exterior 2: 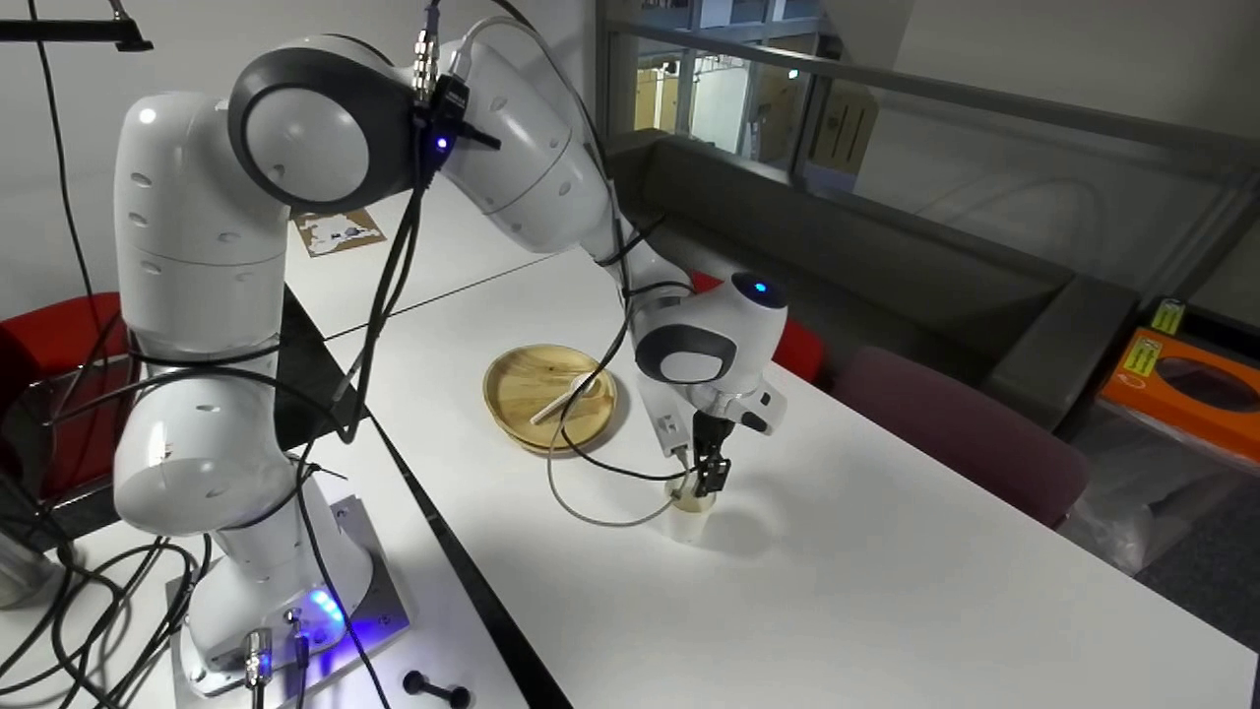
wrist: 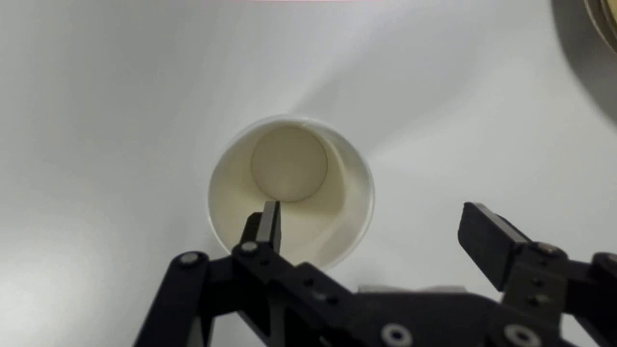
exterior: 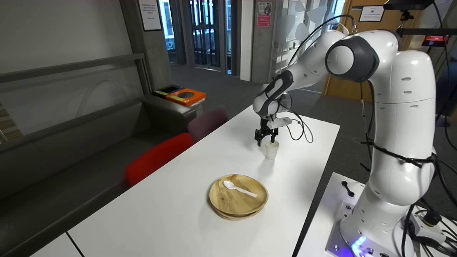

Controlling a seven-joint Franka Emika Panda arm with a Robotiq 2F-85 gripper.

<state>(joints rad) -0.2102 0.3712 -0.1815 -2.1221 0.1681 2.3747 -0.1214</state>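
Note:
A white cup (exterior: 271,152) stands upright on the white table in both exterior views (exterior 2: 689,524). In the wrist view I look down into the cup (wrist: 289,164), and its inside looks empty. My gripper (exterior: 266,143) is open and holds nothing. It is just above the cup in both exterior views (exterior 2: 707,486). In the wrist view the gripper (wrist: 373,205) has its left finger over the cup's opening and its right finger outside the rim, over bare table. I cannot tell whether the left finger reaches inside the cup or touches it.
A stack of wooden plates (exterior: 228,205) with a white spoon (exterior: 242,190) on top lies on the table (exterior: 153,214). A plate edge (wrist: 608,24) shows in the wrist view. Loose cables (exterior 2: 591,519) hang beside the gripper. Red (exterior: 160,157) and purple (exterior: 208,123) chairs line the far edge.

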